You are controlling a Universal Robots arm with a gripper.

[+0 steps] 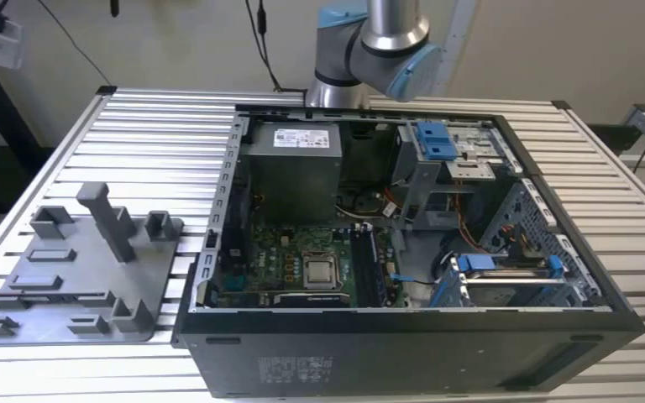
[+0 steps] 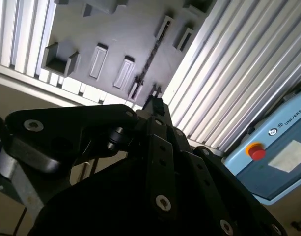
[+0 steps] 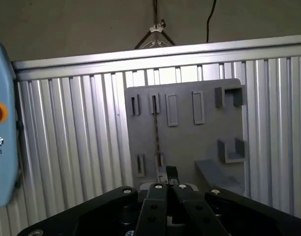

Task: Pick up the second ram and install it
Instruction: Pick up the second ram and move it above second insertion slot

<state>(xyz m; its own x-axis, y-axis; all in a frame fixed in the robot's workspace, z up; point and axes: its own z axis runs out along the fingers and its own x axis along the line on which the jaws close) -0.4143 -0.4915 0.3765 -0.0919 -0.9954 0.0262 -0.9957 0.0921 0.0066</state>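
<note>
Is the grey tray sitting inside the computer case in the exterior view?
No, the grey tray lies on the slatted table beside the open computer case, at the exterior view's left.

Upright arm [image 1: 381, 38], pincer [image 3: 168, 178] downward, jaws together.

The arm [image 1: 381, 34] runs off the exterior view's upper edge, its foot hidden behind the computer case [image 1: 412, 344]; in the first wrist view the dark body of the gripper [image 3: 169, 177] covers part of the grey tray [image 3: 189, 142]; the second ram [image 3: 156, 130] stands edge-on there, just a thin dark line, its label impossible to make out; the blue pendant [image 3: 3, 162] is cut by the picture's edge.
</note>
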